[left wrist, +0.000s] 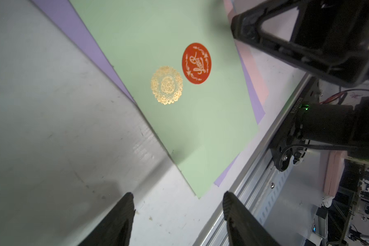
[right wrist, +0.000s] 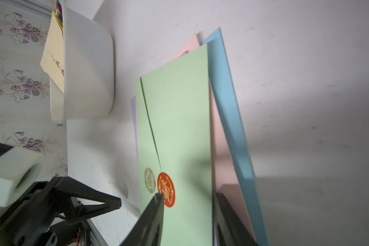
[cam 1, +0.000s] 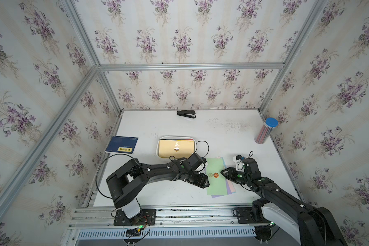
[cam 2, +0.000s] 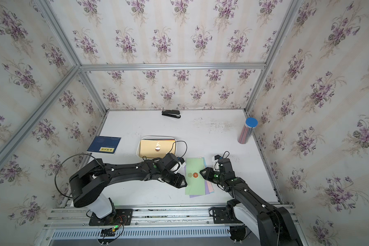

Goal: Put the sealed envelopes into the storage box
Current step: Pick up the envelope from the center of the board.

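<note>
The green envelope point(cam 1: 216, 187) is lying on top of a fanned pile on the table point(cam 1: 158, 187), just near and right of the storage box point(cam 1: 158, 148). A lilac envelope point(left wrist: 77, 32), a pink envelope point(right wrist: 219, 149) and a light blue envelope point(right wrist: 228, 106) are showing from under its edges. A gold seal point(left wrist: 166, 85) and an orange seal point(right wrist: 166, 189) are sitting side by side on it. The storage box is holding a stack topped by a tan envelope point(cam 1: 168, 149).

The left hand point(left wrist: 178, 194) is hanging at the green envelope's left edge, fingers spread and gripping nothing, with bare table showing between them. The right hand point(right wrist: 189, 196) is reaching in from the right, also spread: one fingertip is sitting at the orange seal and the other at the green envelope's right edge, over the pink one. Whether they are pressing the paper cannot be told.

A dark blue book point(cam 1: 121, 144) is lying left of the box, a stapler point(cam 1: 186, 114) at the far edge, and a pencil tube point(cam 1: 265, 132) is standing far right.
</note>
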